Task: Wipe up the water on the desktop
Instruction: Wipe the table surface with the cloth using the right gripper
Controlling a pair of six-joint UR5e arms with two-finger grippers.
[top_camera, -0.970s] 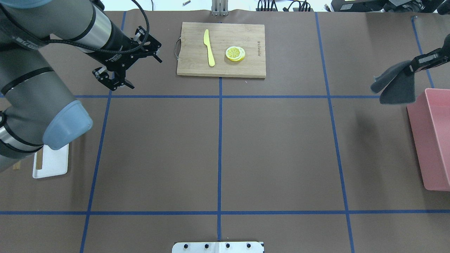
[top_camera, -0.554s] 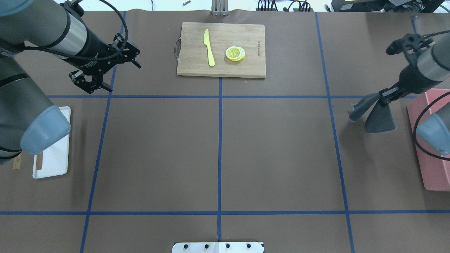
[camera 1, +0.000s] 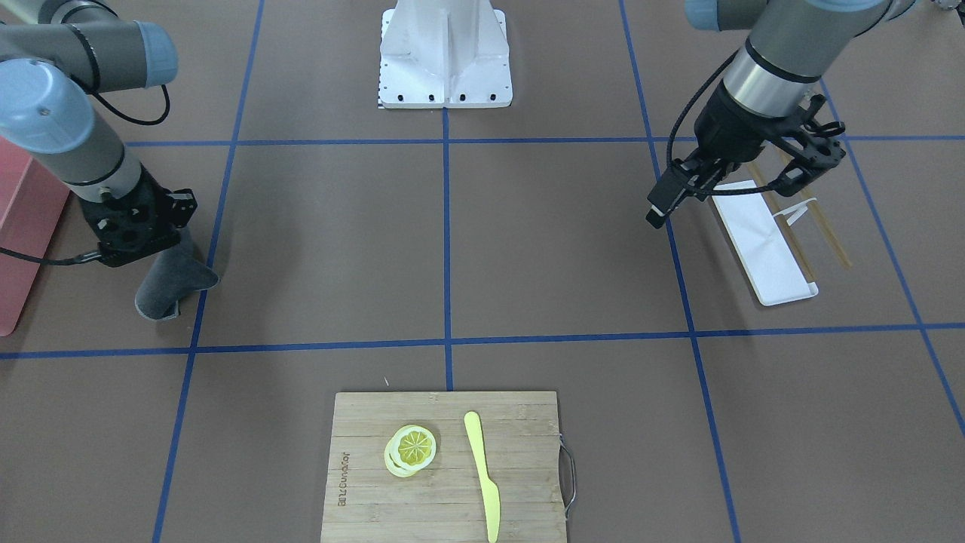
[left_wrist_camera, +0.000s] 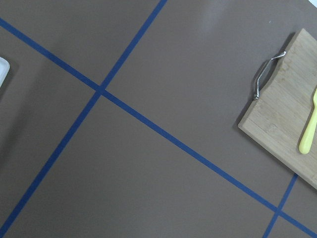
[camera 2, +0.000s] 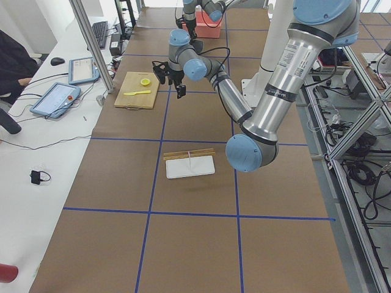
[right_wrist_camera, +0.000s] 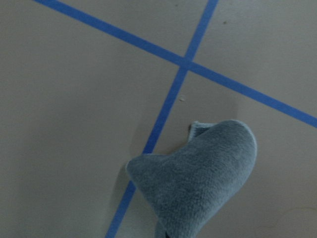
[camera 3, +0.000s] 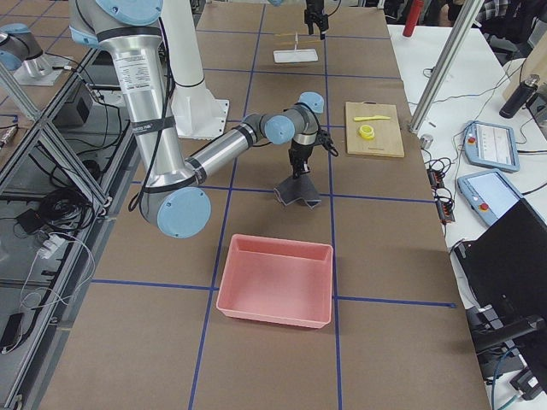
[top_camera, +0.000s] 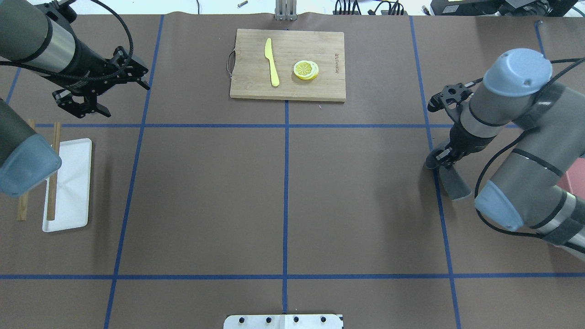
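The desktop [top_camera: 205, 196] is brown with blue tape lines; I can make out no water on it. My right gripper [top_camera: 438, 157] is shut on a grey cloth [top_camera: 453, 183] whose lower end rests on the desktop at a tape line on the right. The cloth also shows in the front view [camera 1: 170, 283], the right view [camera 3: 297, 192] and the right wrist view [right_wrist_camera: 198, 183]. My left gripper [top_camera: 127, 100] is open and empty, above the desktop at far left, also in the front view [camera 1: 724, 197].
A bamboo cutting board [top_camera: 320, 82] with a yellow knife [top_camera: 272, 61] and lemon slices [top_camera: 305, 70] lies at the far middle. A white tray [top_camera: 68, 183] with chopsticks [top_camera: 54, 169] lies at left. A pink bin [camera 3: 278, 282] stands at right.
My right arm has swung in leftwards and down, bringing the cloth from beside the pink bin onto the desktop. My left arm has drawn back to the left, still open.
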